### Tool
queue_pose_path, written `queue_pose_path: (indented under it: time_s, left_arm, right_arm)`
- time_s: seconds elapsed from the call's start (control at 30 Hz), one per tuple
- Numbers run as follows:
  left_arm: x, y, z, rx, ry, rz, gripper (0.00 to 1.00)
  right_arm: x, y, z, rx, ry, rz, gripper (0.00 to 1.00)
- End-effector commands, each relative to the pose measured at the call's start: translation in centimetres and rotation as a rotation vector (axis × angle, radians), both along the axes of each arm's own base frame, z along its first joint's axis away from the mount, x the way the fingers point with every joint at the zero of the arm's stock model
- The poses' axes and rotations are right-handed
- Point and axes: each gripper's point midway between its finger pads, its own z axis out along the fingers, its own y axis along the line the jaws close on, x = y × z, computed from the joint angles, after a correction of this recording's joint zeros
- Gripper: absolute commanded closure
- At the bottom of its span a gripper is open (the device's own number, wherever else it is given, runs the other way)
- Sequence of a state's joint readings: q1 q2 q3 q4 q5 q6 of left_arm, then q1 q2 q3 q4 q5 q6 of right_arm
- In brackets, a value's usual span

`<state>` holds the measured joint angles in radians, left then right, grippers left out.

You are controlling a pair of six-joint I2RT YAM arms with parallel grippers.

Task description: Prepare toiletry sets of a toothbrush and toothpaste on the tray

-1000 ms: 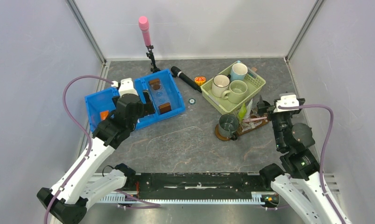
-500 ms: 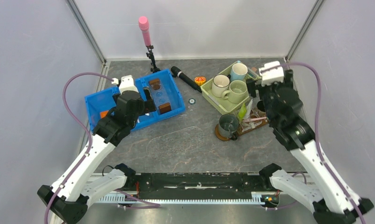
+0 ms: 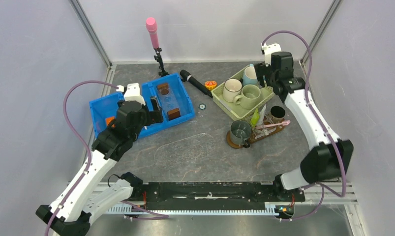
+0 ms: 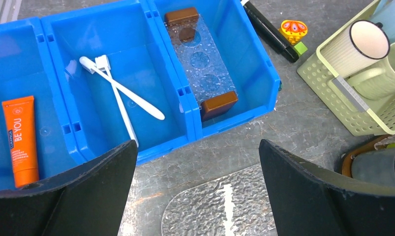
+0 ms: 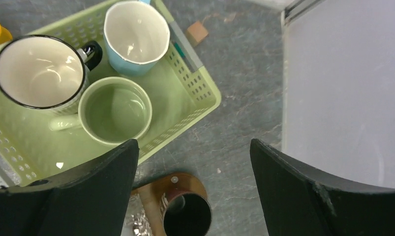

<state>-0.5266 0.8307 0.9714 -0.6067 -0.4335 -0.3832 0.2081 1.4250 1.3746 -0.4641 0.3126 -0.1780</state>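
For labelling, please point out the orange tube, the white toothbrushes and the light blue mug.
orange tube (image 4: 19,140): left wrist view, middle of its body.
white toothbrushes (image 4: 111,82): left wrist view, where the handles cross.
light blue mug (image 5: 136,33): right wrist view, inside wall.

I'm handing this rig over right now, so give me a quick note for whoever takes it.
Left gripper: open, empty, by the bin.
Right gripper: open, empty, by the basket.
Done: the tray carries two dark mugs, with a pink brush and a green tube between them.
Left: two white brushes and an orange tube lie in the bin; three pale mugs sit in the basket.
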Motion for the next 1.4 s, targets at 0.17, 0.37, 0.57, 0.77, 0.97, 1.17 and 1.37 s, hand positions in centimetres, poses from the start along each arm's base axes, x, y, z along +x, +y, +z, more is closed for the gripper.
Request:
queue_pose_path:
  time_s: [0.17,0.37,0.57,0.77,0.97,1.17,1.37]
  left_arm:
    - [-1.1,0.5,1.0,0.034,-0.040,-0.051,0.00]
    - [-1.3,0.4,0.9,0.034,-0.034,-0.062,0.00]
    - [-1.2,0.6,0.8,0.036,-0.035,-0.051,0.00]
    - [-1.1,0.6,0.6,0.032,-0.038,-0.043,0.00]
    - [-1.1,0.9,0.6,0.052,-0.039,-0.040,0.00]
    - [-0.9,1.0,0.8,0.070,-0.044,-0.044,0.00]
    - [-0.9,0.8,0.5,0.068,-0.038,-0.050,0.00]
  right_arm:
    - [3.3,1.4,-9.2,0.165,0.257,0.051,0.25]
    - [4.5,2.1,-13.6,0.220,0.306,0.052,0.33]
    - [6.0,1.9,-15.9,0.236,0.335,0.021,0.42]
    - [6.8,2.1,-18.0,0.253,0.354,0.005,0.56]
    - [7.1,2.4,-18.0,0.280,0.353,-0.013,0.79]
    - [6.4,2.1,-14.8,0.287,0.302,-0.025,1.00]
    - [6.2,1.6,-10.3,0.279,0.228,-0.031,1.00]
